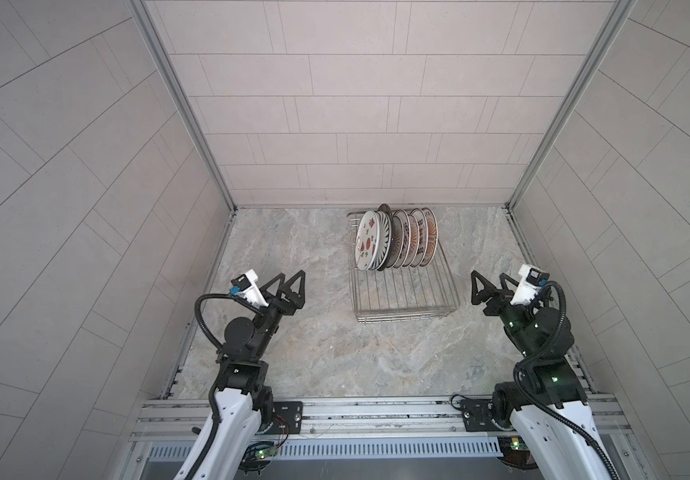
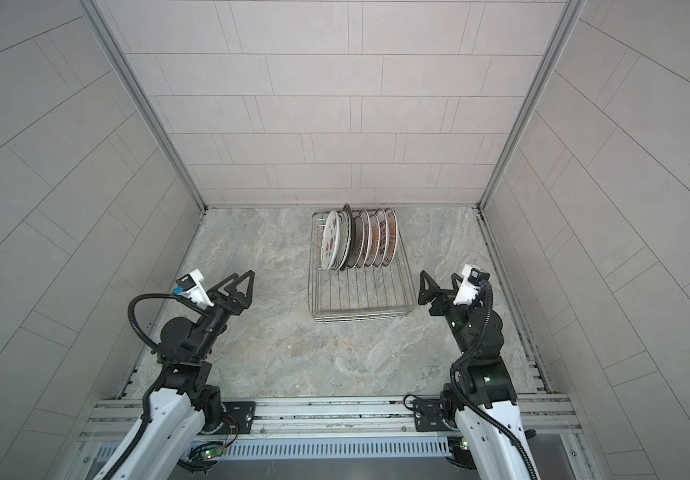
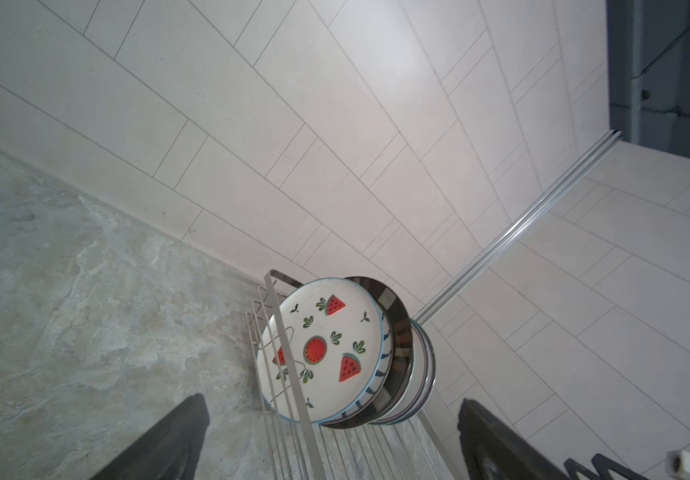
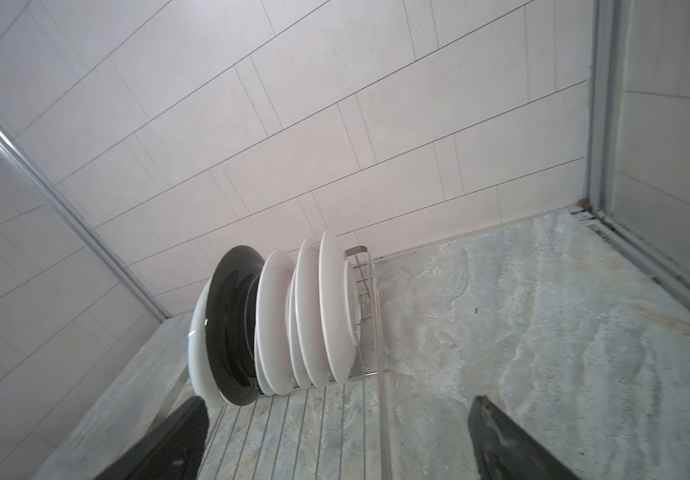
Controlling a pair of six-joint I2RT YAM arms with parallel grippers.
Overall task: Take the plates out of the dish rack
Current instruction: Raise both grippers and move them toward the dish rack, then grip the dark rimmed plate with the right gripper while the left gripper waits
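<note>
Well, left wrist shows the watermelon plate (image 3: pixel 326 349) in the dish rack (image 3: pixel 312 440), right wrist just plate backs (image 4: pixel 272 324); left gripper (image 1: pixel 292 275), right gripper (image 1: pixel 489 274) wide open.

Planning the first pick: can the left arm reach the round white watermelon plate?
Likely yes: the round white watermelon plate faces the open left end effector; only the low side of the silver wire dish rack intervenes.
</note>
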